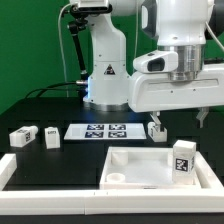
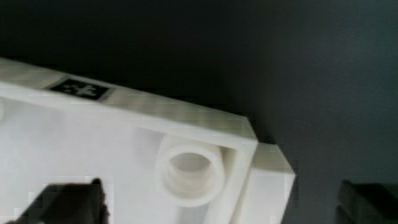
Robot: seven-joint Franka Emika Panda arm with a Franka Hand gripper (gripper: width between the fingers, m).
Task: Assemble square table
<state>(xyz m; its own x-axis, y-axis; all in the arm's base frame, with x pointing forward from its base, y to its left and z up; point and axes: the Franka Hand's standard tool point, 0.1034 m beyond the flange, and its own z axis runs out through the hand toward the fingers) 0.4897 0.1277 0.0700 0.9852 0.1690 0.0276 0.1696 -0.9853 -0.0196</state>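
The square top (image 1: pixel 135 165) is plain white on a black table (image 1: pixel 40 112), and the wrist view shows a black-and-white tag (image 2: pixel 84 90) on its edge. The marker board (image 1: pixel 103 130) is white with black square patterns; to the exterior view's left of it one leg block (image 1: pixel 22 137) and a second leg block (image 1: pixel 52 134) are white with black marks, and in front of it a third leg block (image 1: pixel 182 160) carries a black-and-white tag. Behind the marker board the arm (image 1: pixel 105 50) is white and the backdrop (image 1: pixel 30 40) seems dark green.

White Panda arm (image 1: pixel 105 62) standing at twelve o'clock, reaching over toward three o'clock, wrist (image 1: pixel 180 55) pointing straight down, gripper (image 1: pixel 178 120) hovering low, dark fingers (image 2: pixel 68 203) spreading wide apart, gripping nothing
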